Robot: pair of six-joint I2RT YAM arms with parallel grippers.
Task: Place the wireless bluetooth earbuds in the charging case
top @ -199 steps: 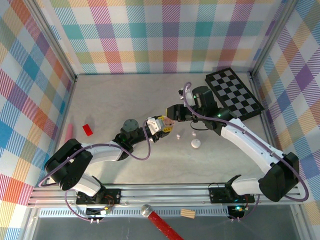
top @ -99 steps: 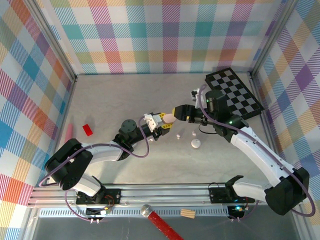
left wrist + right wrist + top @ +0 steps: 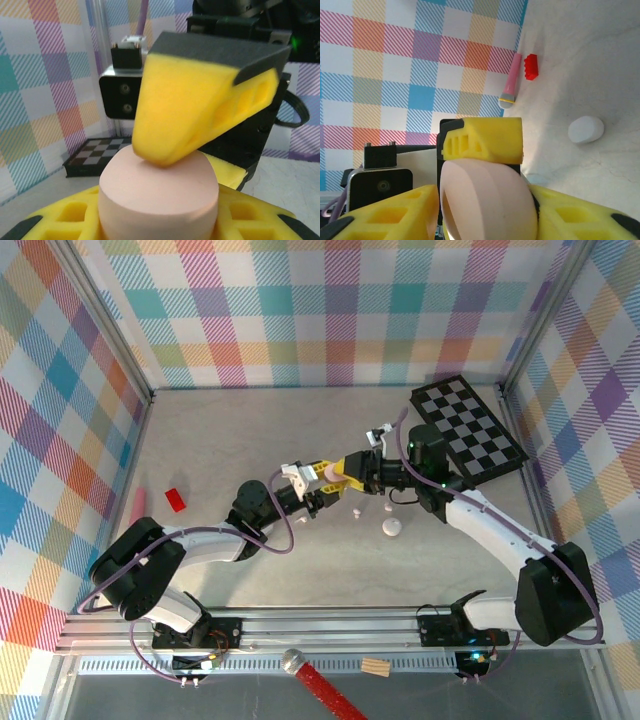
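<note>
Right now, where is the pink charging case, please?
In the top view the pink case sits mid-table in the left gripper, the right gripper's finger on it, left of the checkerboard.

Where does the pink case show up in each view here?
Top external: pink case just above picture centre.
Left wrist: bottom centre, large.
Right wrist: bottom centre, large.
Landmarks: checkerboard, upper right in top external, left of the case in left wrist; red block, far left in top external, top right in right wrist.
</note>
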